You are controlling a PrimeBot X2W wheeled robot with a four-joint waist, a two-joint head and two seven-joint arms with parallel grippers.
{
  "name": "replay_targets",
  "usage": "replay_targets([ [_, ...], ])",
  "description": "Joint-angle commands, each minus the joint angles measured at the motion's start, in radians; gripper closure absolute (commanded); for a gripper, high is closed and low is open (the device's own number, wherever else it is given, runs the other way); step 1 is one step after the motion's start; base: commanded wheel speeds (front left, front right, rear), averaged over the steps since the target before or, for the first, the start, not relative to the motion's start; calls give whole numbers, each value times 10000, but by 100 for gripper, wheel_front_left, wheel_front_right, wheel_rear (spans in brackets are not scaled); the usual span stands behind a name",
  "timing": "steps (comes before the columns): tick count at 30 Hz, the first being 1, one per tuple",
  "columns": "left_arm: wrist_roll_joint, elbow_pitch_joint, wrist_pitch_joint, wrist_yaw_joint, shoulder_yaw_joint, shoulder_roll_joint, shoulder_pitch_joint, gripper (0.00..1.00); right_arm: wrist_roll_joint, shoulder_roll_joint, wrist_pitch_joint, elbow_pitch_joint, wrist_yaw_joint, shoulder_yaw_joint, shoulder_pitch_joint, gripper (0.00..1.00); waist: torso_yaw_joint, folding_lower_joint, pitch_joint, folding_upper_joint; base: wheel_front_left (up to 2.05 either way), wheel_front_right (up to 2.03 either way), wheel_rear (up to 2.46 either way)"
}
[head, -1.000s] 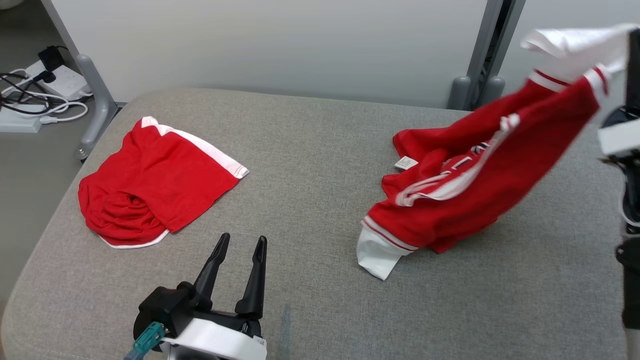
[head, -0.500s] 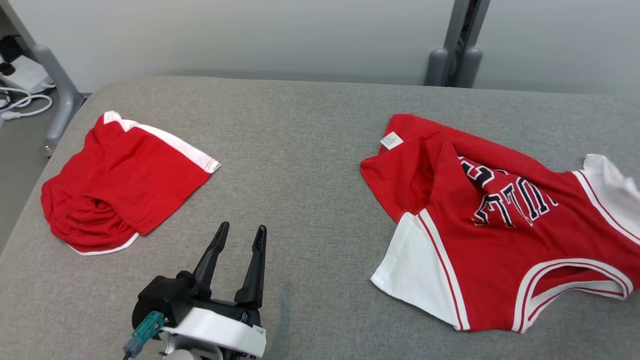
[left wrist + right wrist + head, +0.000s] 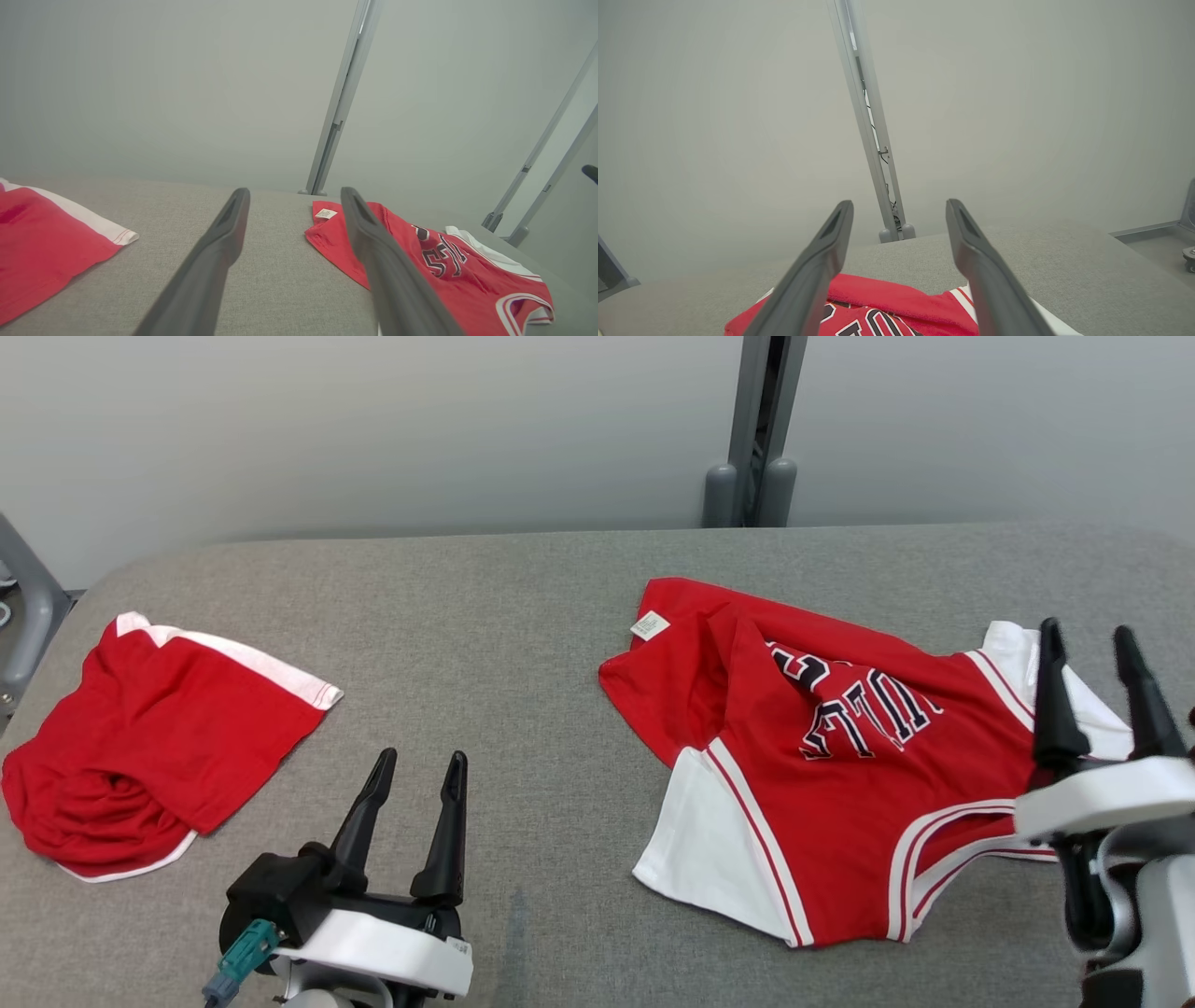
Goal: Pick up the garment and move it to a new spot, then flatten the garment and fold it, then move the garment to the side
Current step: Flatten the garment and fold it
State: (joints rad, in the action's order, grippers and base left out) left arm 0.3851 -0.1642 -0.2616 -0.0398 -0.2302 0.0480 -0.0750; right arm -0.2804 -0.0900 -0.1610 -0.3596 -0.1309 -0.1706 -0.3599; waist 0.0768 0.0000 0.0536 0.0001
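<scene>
Red jersey (image 3: 840, 756) lies rumpled on right side of grey pad (image 3: 523, 616), far corner doubled over. Our right gripper (image 3: 1088, 630) by its white edge, left gripper (image 3: 420, 758) well apart; both jaws wide open, empty. Risk: we pinch doubled layers, crease drags along.

Red jersey (image 3: 840, 821), white trim, dark lettering; red shorts (image 3: 159, 747), white stripe

Before you stands a counter (image 3: 523, 616) covered with grey woven fabric, its corners rounded. Behind it you see a plain pale grey wall (image 3: 373, 429), and a grey metal post (image 3: 754, 411) rises against it. At the far left is a grey metal leg (image 3: 35, 616). The light is soft and even.
</scene>
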Motion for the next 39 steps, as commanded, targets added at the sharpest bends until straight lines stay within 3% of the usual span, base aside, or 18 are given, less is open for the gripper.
replay_targets([
  [1,-16,30,-27,14,98,41,59,0,-18,40,-161,390,3,406,478,0,-179,0,-200,-1,0,0,0],
  [7,19,26,-26,-23,187,41,507,0,-134,260,-644,1651,3,1599,2372,0,-398,0,-480,-1,0,0,0],
  [11,222,-63,-27,49,66,43,698,0,-310,375,-898,1833,3,1390,3180,0,-316,0,-506,-1,0,0,0],
  [24,135,-124,-27,85,-85,41,507,0,-380,374,-1057,1717,3,1425,3084,0,-177,0,-367,-1,0,0,0],
  [30,168,-148,-26,90,-64,42,520,0,-542,375,-964,1349,3,1503,3273,0,-145,0,-385,-1,0,0,0],
  [39,190,-201,-27,93,-149,42,481,0,-1546,375,375,-475,3,2165,3433,0,-76,0,-372,-1,0,0,0],
])
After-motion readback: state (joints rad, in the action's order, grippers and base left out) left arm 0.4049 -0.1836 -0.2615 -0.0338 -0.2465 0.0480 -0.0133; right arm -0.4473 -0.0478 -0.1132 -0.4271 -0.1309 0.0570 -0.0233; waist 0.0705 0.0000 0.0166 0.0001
